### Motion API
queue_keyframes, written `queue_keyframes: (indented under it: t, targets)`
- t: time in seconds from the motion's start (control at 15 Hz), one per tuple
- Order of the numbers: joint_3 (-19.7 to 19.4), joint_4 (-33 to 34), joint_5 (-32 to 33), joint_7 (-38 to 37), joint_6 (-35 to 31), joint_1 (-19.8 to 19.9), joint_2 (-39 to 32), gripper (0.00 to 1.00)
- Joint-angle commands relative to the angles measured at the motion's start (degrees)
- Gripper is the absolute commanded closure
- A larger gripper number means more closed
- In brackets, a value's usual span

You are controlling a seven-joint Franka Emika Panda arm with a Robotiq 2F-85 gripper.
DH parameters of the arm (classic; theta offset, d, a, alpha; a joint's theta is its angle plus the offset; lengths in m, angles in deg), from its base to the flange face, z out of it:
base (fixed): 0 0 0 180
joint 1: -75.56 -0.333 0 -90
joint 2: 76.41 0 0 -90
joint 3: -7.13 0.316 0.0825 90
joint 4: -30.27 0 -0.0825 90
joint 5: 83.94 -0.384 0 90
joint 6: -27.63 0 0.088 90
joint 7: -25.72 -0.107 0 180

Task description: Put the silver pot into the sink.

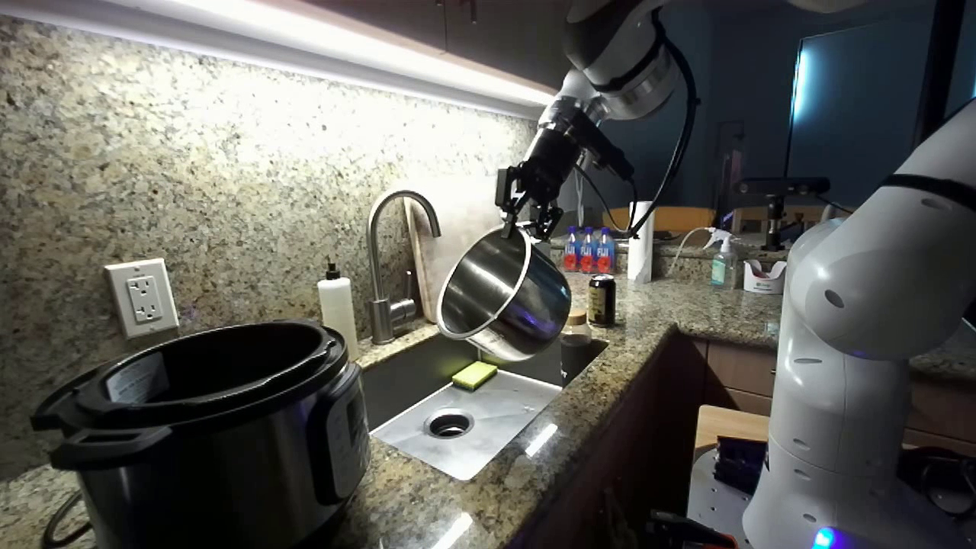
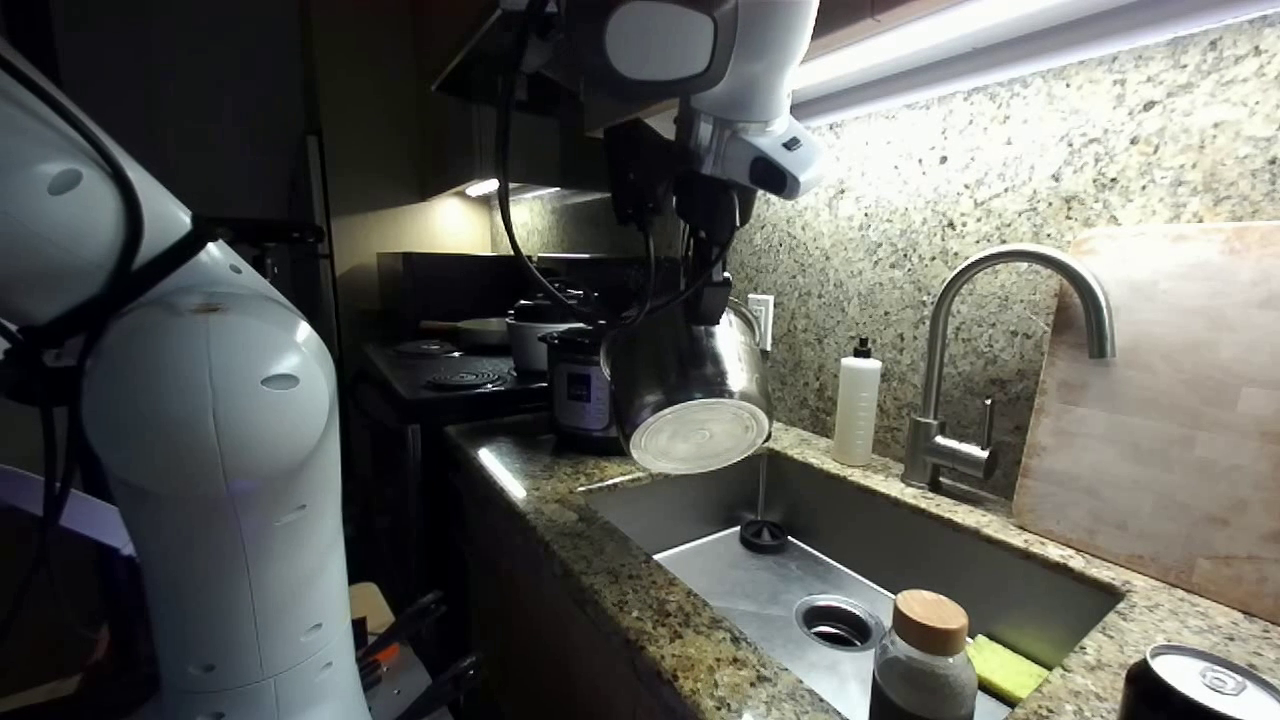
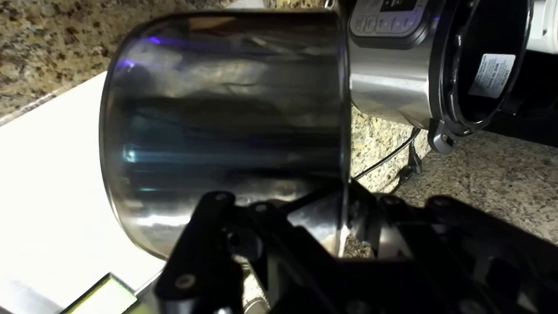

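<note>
The silver pot (image 1: 507, 297) hangs in the air, tilted, its opening turned towards the cooker side; its underside shows in an exterior view (image 2: 690, 400). My gripper (image 1: 526, 227) is shut on the pot's rim, one finger inside and one outside; in the wrist view the gripper (image 3: 344, 187) pinches the rim and the pot (image 3: 226, 113) fills the middle. In an exterior view the gripper (image 2: 712, 300) hides part of the pot wall. The steel sink (image 1: 492, 438) lies below the pot, and its basin shows in an exterior view (image 2: 735, 585). The pot is apart from the sink.
A cooker (image 1: 229, 450) stands on the counter beside the sink. A faucet (image 1: 377, 267), soap bottle (image 1: 337, 309) and cutting board (image 2: 1160, 420) line the back. A sponge (image 1: 474, 375) lies in the sink. A wooden-lidded bottle (image 2: 925, 650) and black can (image 1: 601, 300) stand near its other end.
</note>
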Motion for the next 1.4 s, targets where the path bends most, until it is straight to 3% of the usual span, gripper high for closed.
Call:
queue_keyframes:
  t: [0.0,0.6,1.33]
  targets:
    - [-1.2,2.8,0.0,3.3,1.9,0.8,-3.5,0.99]
    - [-3.1,8.9,-0.1,7.3,2.8,1.1,-12.8,0.99]
    - [-5.3,16.8,0.7,12.4,8.2,4.3,-24.2,0.99]
